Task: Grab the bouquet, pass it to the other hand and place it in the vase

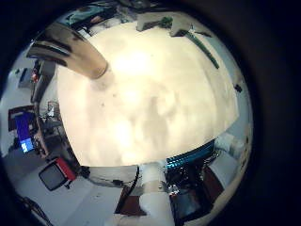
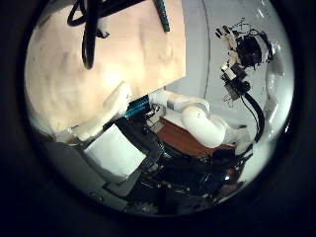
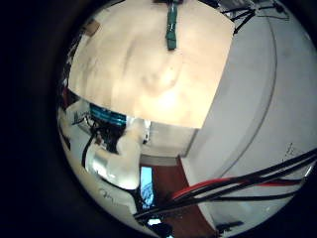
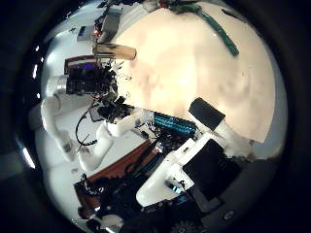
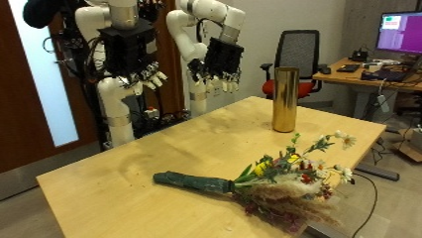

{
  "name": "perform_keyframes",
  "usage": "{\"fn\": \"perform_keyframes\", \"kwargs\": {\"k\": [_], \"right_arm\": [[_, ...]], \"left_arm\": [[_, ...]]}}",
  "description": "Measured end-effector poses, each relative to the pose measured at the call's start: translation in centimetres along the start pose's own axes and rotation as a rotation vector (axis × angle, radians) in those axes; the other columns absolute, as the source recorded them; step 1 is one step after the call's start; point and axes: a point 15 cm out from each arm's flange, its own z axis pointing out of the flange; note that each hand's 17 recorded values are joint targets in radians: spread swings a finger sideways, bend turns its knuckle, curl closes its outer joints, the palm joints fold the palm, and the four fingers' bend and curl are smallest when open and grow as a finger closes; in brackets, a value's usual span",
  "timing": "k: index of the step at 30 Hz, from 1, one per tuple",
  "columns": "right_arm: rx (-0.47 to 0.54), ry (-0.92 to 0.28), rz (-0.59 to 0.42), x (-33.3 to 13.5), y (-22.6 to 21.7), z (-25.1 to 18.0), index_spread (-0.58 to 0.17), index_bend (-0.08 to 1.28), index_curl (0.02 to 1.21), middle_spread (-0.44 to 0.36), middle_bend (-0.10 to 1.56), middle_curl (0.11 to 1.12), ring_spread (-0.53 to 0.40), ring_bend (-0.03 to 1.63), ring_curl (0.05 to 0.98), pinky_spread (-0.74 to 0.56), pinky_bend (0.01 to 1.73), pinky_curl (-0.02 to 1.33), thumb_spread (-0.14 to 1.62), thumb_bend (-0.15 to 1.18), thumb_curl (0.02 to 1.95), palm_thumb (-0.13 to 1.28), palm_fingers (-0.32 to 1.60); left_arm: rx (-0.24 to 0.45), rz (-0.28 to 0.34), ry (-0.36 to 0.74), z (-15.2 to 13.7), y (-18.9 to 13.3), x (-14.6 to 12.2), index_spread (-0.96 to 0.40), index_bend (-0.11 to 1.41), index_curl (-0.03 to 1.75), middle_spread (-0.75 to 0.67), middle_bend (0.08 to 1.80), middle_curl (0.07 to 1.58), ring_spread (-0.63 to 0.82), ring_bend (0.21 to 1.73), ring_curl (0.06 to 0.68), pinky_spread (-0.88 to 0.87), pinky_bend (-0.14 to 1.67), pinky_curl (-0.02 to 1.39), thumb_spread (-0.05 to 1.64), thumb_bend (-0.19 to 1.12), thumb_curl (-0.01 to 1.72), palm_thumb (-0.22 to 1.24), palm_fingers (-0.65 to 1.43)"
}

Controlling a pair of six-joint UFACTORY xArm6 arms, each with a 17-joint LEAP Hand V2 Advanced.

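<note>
Pale wooden surface (image 5: 119, 174) carrying a bouquet (image 5: 263, 178) lying flat near the front edge, green-wrapped stems toward the arms, blooms away. Tall gold vase (image 5: 283, 99) upright at the far side, well apart. Left hand (image 5: 139, 77) and right hand (image 5: 218, 71) raised behind the surface, fingers relaxed, holding nothing.

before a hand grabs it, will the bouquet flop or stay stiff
The bouquet lies flat on the table. Its dark wrapped stem looks fairly stiff. The loose, bushy flower end probably sags and could shed bits. It's likely top-heavy if gripped low on the stem.
</note>
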Motion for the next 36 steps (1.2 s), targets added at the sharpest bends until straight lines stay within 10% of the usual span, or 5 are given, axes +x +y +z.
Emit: {"fn": "perform_keyframes", "kwargs": {"k": [12,25,28,30,36], "right_arm": [[-0.029,-0.02,0.03,1.0,-2.6,1.2,-0.334,0.15,0.28,-0.015,0.27,0.32,0.094,0.48,0.195,0.36,0.36,0.25,1.11,-0.02,0.42,0.71,0.35],[0.087,-0.074,0.347,3.8,-9.6,1.6,-0.252,0.14,0.26,-0.006,0.48,0.38,-0.012,0.64,0.212,0.31,0.27,0.21,1.11,-0.03,0.39,0.61,0.55],[0.125,-0.105,0.38,3.6,-11.4,1.6,-0.23,0.19,0.3,-0.188,0.3,0.33,-0.098,0.58,0.208,0.28,0.4,0.25,1.12,-0.02,0.39,0.6,0.38],[0.149,-0.109,0.396,3.8,-12.5,2.0,-0.235,0.15,0.28,-0.099,0.58,0.41,-0.057,0.6,0.18,0.26,0.28,0.2,1.11,-0.02,0.39,0.6,0.61],[0.159,-0.118,0.394,4.0,-15.9,4.0,-0.327,0.08,0.27,-0.017,0.48,0.4,-0.14,0.71,0.226,0.2,0.42,0.23,1.11,-0.02,0.38,0.6,0.39]], "left_arm": [[-0.005,0.034,-0.005,0.2,-0.2,-0.2,-0.27,0.68,0.6,0.12,0.27,0.36,0.49,0.33,0.203,0.53,0.16,0.17,0.99,-0.03,0.36,0.64,0.28],[0.039,0.07,-0.02,-1.3,-0.5,-1.0,-0.27,0.67,0.59,0.11,0.27,0.37,0.47,0.32,0.197,0.52,0.16,0.16,0.99,-0.03,0.35,0.61,0.27],[0.036,0.073,-0.016,-1.2,-0.3,-0.9,-0.26,0.64,0.58,0.13,0.27,0.36,0.49,0.34,0.202,0.53,0.17,0.17,1.0,-0.03,0.35,0.6,0.29],[0.034,0.073,-0.015,-1.1,-0.2,-0.9,-0.26,0.64,0.59,0.13,0.27,0.36,0.5,0.34,0.201,0.53,0.16,0.17,1.0,-0.03,0.34,0.6,0.29],[0.033,0.067,-0.011,-1.1,0.1,-1.0,-0.25,0.65,0.59,0.11,0.27,0.37,0.48,0.34,0.198,0.52,0.16,0.16,1.0,-0.03,0.34,0.6,0.29]]}}
